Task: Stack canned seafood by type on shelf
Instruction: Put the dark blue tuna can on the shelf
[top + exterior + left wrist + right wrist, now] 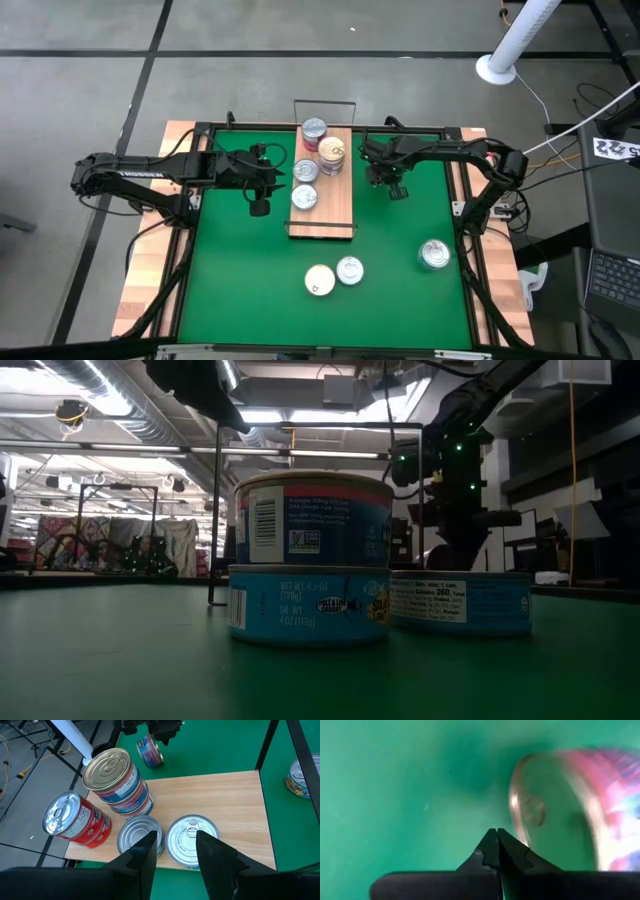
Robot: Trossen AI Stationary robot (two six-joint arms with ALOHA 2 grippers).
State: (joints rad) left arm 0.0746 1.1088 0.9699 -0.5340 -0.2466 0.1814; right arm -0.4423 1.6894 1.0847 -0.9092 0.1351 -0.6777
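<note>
The room is seen in the low view as a large hall with ceiling light strips, exposed ducting and metal racking in the background. In the high view a grey floor with dark seams surrounds the table (150, 280), whose pale wooden edge is visible along both sides. A white tube (515, 40) stands on the floor beyond the far right corner.

Most of the table is covered by a green mat (240, 270), bordered by a dark frame.

The shelf (335, 205), a light wood-grain board with thin dark wire rails at its short ends, is placed on the far centre of the mat. On it four groups of tins are noted: a red-labelled tin (314, 129) at the far end, a stack topped by a cream-gold lid (331, 153) just beside it, and two silver-topped tins (304, 184) nearer the viewer.

Off the shelf, a white-topped tin (319, 281) and a silver one (350, 270) are set touching on the near mat; in the low view one of this pair is seen as a two-high, blue-labelled stack (310, 560). A larger silver tin (434, 255) is set well apart to the right.

The left gripper (262, 188) is held just beside the shelf's left edge, its fingers (145, 852) parted and empty above the two silver tins.

The right gripper (395, 185) is held over the mat right of the shelf, fingers pressed together; a tilted, blurred tin (580, 805) is seen beyond them.
</note>
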